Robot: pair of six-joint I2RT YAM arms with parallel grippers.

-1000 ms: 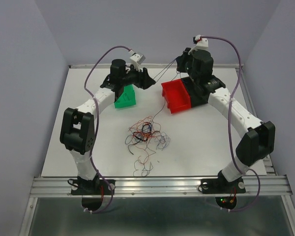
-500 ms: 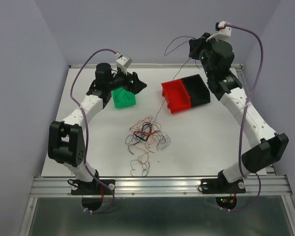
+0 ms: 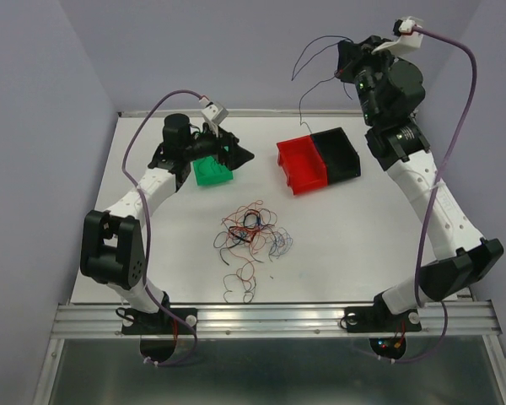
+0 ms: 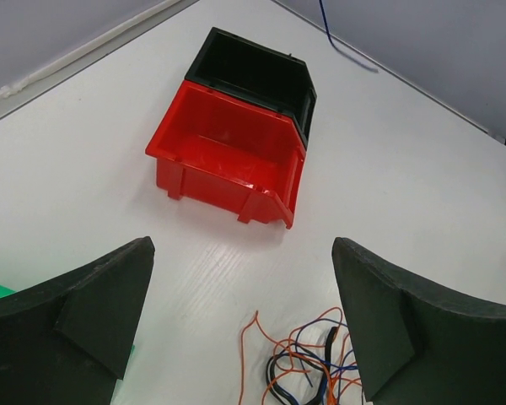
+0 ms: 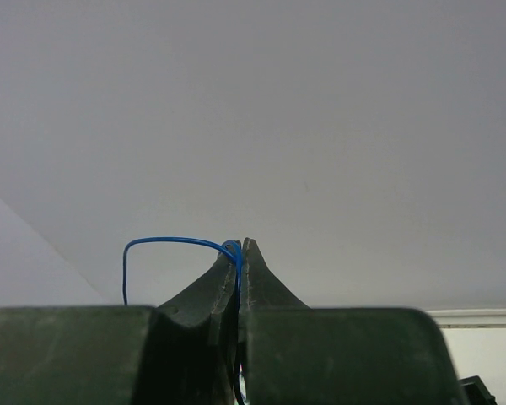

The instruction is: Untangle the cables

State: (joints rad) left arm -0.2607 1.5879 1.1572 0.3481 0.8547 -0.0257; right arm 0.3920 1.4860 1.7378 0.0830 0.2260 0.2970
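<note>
Blue wire (image 5: 169, 241) sat pinched in the right gripper (image 3: 347, 66), upper right; the left gripper (image 4: 241, 246) gaped empty. Jerked, so thin a strand could slip out.

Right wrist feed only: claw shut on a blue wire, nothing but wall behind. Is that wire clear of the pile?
Observer: Looks so. In the top view the right claw is high up beyond the black bin. The blue wire dangles in the air, apart from the pile on the table.
Operator: Left claw?
Observer: The left claw is open with nothing between its fingers, next to the green bin.
</note>
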